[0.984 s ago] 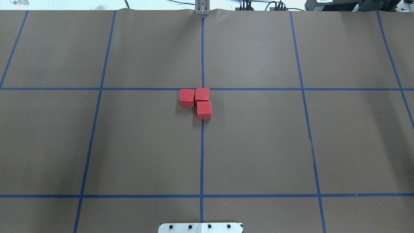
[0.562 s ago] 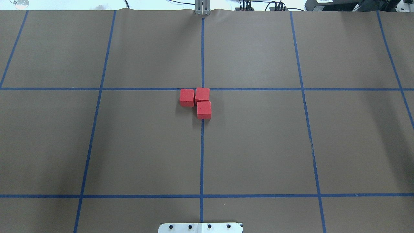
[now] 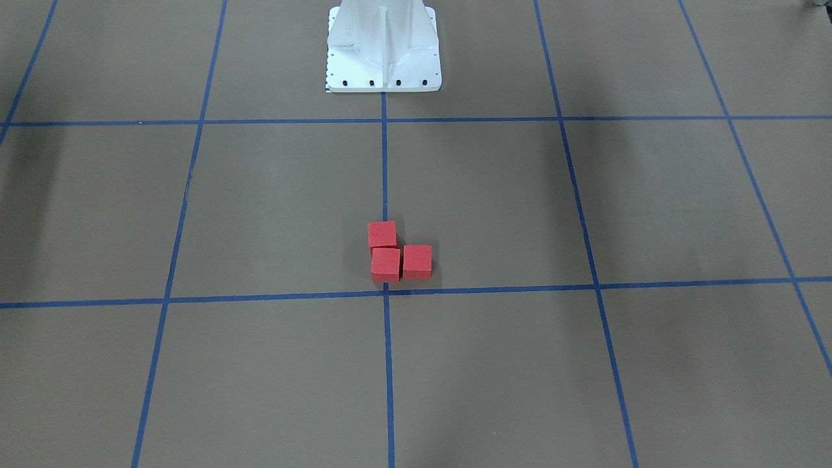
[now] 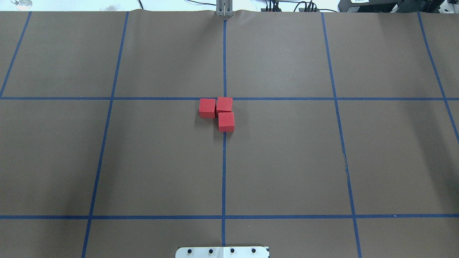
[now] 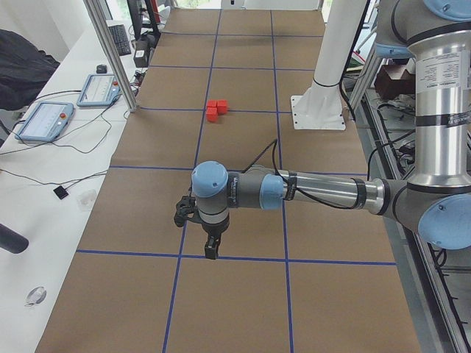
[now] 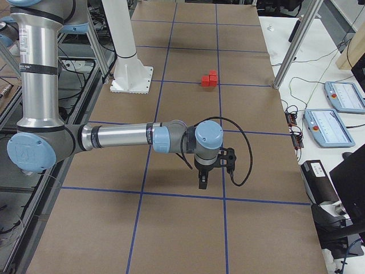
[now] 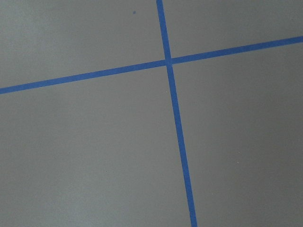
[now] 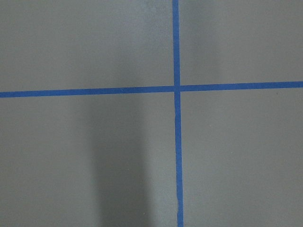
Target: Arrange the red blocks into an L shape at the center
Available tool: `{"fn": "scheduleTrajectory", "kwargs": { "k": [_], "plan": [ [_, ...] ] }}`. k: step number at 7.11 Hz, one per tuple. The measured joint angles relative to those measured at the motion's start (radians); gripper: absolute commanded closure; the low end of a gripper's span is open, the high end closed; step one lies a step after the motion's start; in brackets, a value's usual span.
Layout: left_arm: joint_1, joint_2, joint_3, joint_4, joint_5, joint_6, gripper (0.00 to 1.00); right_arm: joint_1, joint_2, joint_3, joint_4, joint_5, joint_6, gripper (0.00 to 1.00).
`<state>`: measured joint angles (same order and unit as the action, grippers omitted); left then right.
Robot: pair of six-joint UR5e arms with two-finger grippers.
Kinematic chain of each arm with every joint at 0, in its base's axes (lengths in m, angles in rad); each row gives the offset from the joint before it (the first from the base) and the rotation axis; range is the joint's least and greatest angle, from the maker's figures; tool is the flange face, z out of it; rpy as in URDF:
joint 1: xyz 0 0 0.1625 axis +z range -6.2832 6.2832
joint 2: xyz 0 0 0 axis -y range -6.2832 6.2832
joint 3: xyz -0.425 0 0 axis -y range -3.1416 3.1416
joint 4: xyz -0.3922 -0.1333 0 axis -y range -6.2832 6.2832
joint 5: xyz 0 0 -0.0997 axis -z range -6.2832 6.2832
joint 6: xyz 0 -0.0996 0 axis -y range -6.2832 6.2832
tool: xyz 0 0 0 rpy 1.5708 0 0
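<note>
The blocks [image 4: 224, 105] sit touching in an L at the centre crossing, foot toward my left. My left gripper [image 5: 210, 246] and right gripper [image 6: 203, 181] hang well apart from them toward opposite table ends, neither clearly nearer. Neither holds a block; how far open they are, I cannot tell.

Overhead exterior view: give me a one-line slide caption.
Three red blocks form a tight L near the centre of the blue-gridded brown table.
</note>
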<state>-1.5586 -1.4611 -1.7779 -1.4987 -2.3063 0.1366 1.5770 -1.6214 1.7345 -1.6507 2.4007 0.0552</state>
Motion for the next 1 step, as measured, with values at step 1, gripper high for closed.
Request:
{"fn": "scheduleTrajectory", "kwargs": {
  "k": [1],
  "plan": [
    [0.000, 0.001, -0.002, 0.000, -0.011, 0.002, 0.00, 0.000, 0.000, 0.002, 0.000, 0.000, 0.000, 0.01]
  ]
}}
